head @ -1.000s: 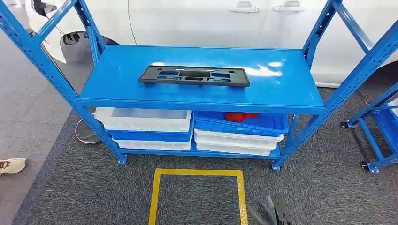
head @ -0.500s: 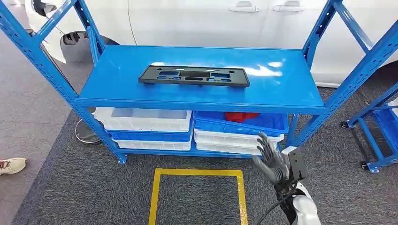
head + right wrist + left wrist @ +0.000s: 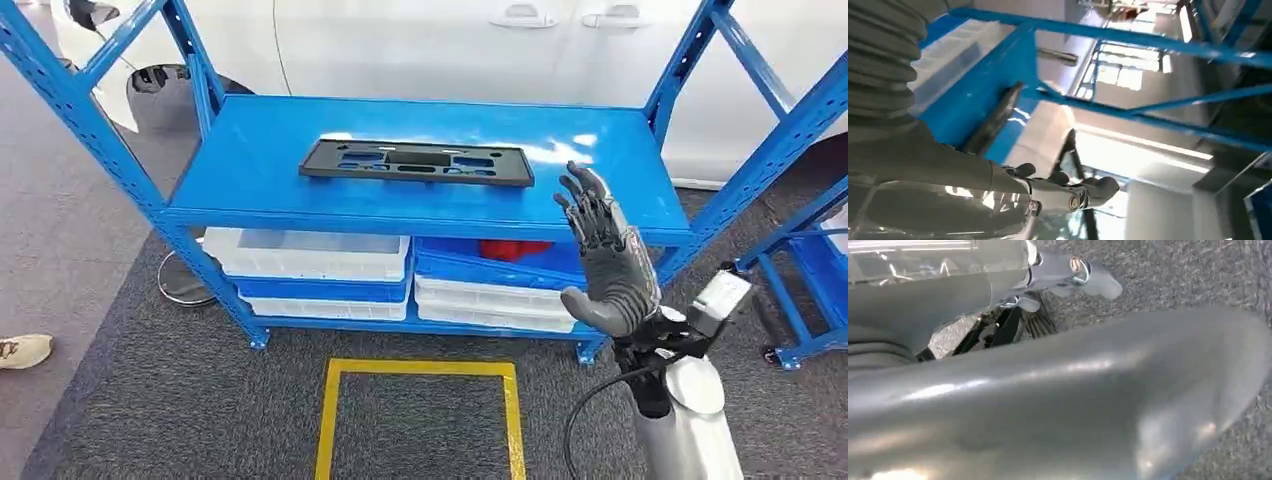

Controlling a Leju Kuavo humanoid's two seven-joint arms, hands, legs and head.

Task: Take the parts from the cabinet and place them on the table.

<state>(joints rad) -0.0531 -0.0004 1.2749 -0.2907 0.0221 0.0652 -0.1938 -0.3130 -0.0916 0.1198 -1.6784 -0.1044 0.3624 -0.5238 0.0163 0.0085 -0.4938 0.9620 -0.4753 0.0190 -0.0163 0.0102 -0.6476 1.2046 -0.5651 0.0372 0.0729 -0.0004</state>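
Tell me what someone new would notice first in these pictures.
First the blue rack across the middle of the head view, with a flat black part lying on its top shelf. Next the right hand, raised with fingers spread in front of the rack's right end, holding nothing. White and blue bins are stacked on the lower shelf, and a yellow square is taped on the carpet in front.

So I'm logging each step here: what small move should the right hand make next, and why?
Probably reach forward and to its left, toward the flat black plastic plate. The right hand is raised with fingers spread and holds nothing, in front of the blue metal shelf and off the plate's right end, which lies untouched on top.
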